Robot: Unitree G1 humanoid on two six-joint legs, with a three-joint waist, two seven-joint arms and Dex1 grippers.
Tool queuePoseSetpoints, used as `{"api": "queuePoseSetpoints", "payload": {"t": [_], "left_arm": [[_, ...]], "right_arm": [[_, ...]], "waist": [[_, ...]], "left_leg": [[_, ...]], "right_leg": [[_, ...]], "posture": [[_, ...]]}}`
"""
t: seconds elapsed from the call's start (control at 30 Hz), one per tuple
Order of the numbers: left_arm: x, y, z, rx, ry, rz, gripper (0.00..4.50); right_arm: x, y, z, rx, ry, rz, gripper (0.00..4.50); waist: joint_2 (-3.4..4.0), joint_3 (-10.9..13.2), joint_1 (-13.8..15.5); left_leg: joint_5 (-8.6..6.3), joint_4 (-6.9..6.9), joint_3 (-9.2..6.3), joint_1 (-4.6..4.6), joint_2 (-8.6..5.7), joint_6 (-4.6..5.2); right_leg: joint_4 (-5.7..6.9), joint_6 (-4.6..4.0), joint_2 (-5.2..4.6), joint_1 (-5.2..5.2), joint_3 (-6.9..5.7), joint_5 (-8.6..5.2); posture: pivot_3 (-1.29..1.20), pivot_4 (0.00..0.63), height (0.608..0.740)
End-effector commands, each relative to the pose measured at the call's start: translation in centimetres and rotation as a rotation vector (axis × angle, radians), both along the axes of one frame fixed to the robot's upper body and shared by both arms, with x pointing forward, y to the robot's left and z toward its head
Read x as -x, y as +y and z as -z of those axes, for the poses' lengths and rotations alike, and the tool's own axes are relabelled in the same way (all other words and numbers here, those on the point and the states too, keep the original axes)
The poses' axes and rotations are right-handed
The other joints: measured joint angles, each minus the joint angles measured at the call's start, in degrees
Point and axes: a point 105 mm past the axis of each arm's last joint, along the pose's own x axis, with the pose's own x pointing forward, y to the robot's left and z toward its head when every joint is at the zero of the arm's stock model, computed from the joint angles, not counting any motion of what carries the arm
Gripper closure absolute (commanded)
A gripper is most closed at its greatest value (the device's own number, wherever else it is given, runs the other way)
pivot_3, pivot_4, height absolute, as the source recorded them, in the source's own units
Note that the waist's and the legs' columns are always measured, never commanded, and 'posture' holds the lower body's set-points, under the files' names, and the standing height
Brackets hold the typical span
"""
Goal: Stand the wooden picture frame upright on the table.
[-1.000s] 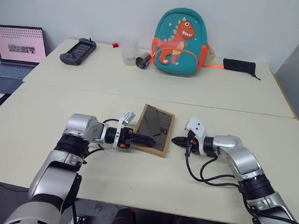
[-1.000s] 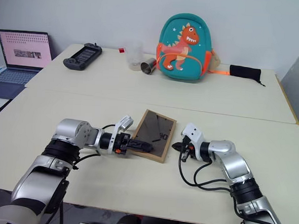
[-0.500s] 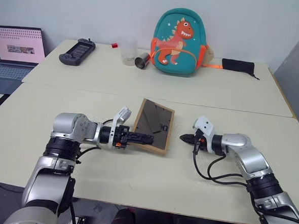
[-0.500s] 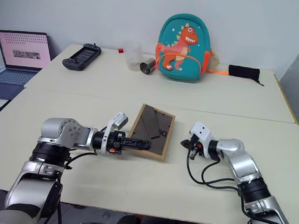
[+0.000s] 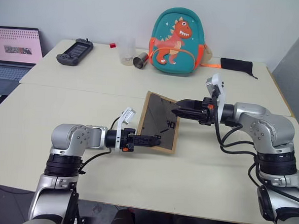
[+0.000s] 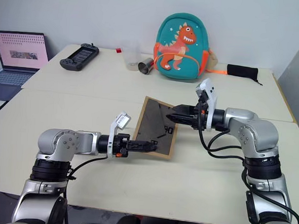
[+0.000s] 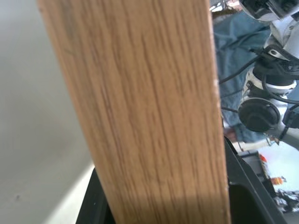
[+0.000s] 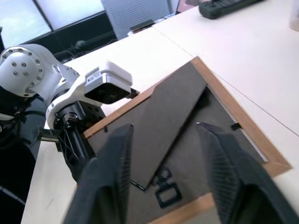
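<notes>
Wooden picture frame (image 5: 160, 122) tilted on cream table (image 5: 89, 103), laptop (image 5: 13, 50) nearby

Picture frame (image 5: 160, 123) mid-table (image 5: 211, 176), tilted; backpack (image 5: 177, 40) behind; laptop (image 5: 13, 50) far left

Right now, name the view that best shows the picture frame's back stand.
Right wrist view: the triangular stand lies across the wooden picture frame's dark back. Both eye views show it smaller and partly behind the right gripper; the left wrist view shows just the wooden border.

Frame (image 5: 160, 122) tilted up; right arm (image 5: 250, 118) raised.
</notes>
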Motion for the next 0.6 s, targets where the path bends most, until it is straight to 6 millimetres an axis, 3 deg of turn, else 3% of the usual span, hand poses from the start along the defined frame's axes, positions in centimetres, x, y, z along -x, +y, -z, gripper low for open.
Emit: {"api": "queuePoseSetpoints", "payload": {"t": [0.03,0.2,0.27,0.47,0.6], "left_arm": [[0.0,-0.4,-1.9,0.041,-0.100,0.009,3.19],[0.2,-0.5,-2.0,0.048,-0.113,0.014,3.19],[0.3,-0.5,-1.9,0.047,-0.114,0.014,3.19],[0.2,-0.5,-1.9,0.049,-0.114,0.003,3.19],[0.1,-0.2,-1.8,0.049,-0.102,-0.008,3.19]], "right_arm": [[-0.1,1.6,-0.8,0.007,-0.049,-0.028,1.18],[-0.6,3.0,0.0,0.042,-0.062,-0.040,0.04],[-0.8,3.5,0.2,0.051,-0.069,-0.046,0.01],[1.5,5.1,-0.6,0.013,-0.077,-0.189,0.01],[3.1,4.4,-2.2,-0.063,-0.019,-0.263,0.01]], "waist": [[0.00,0.0,-0.1],[0.00,0.0,-0.2],[0.00,0.0,-0.2],[0.00,0.0,-0.2],[0.00,0.0,-0.2]], "left_leg": [[0.00,0.00,0.00,0.00,0.00,0.00],[0.00,-0.03,0.03,-0.03,0.00,0.00],[0.00,-0.04,0.01,-0.03,0.01,-0.01],[0.00,-0.04,0.01,-0.03,0.01,-0.01],[0.00,-0.04,0.00,-0.03,0.01,-0.01]], "right_leg": [[0.00,0.00,0.00,0.00,0.00,0.00],[-0.02,0.00,-0.01,-0.04,0.01,0.00],[-0.03,0.00,-0.01,-0.04,-0.01,0.00],[-0.03,0.00,-0.02,-0.04,-0.01,0.00],[-0.03,0.00,-0.01,-0.03,-0.02,0.00]], "posture": [[0.00,0.150,0.740],[0.00,0.150,0.740],[0.00,0.150,0.740],[0.00,0.150,0.740],[0.00,0.150,0.740]]}}
